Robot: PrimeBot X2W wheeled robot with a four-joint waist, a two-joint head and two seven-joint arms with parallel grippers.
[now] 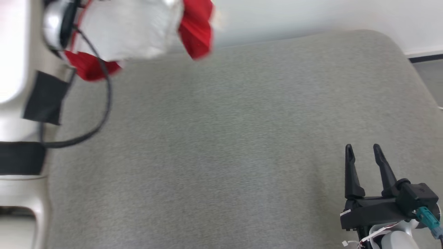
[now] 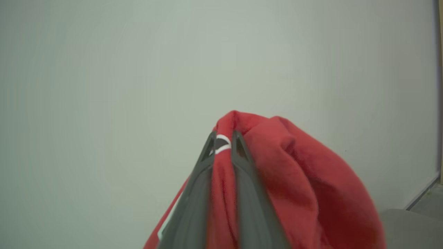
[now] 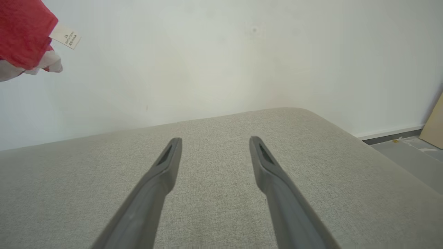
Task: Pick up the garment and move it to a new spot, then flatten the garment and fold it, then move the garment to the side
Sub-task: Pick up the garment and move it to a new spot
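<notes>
In the head view, I see the garment (image 1: 138,31) at the top left. It is red and white, bunched and blurred. It hangs above the far left part of the grey cushion (image 1: 225,138), beside the end of my left arm (image 1: 14,103), which is pale. A black cable (image 1: 105,103) loops down from that arm. The right pincer (image 1: 365,152) is at the lower right, low over the cushion. Its two dark fingers are apart with nothing between them. It is well apart from the garment, on the opposite side of the cushion.

In the left wrist view, the left pincer (image 2: 223,138) is clamped on the garment (image 2: 294,173). A fold of red cloth with a small black and white mark is pressed between the two fingers. The rest of the cloth bulges over the tips and falls to the right side of the view. Behind it is a plain pale wall (image 2: 104,86). A corner of the cushion (image 2: 408,228) shows at the lower right.

In the right wrist view, the fingers of the right pincer (image 3: 214,141) are spread wide and empty, pointing over the cushion (image 3: 346,173) towards the wall (image 3: 242,52). The garment (image 3: 24,34) is in the top left corner, in front of the wall and clear of the cushion. A small white label (image 3: 65,36) sticks out from its edge. It is far from these fingers and does not touch them.
</notes>
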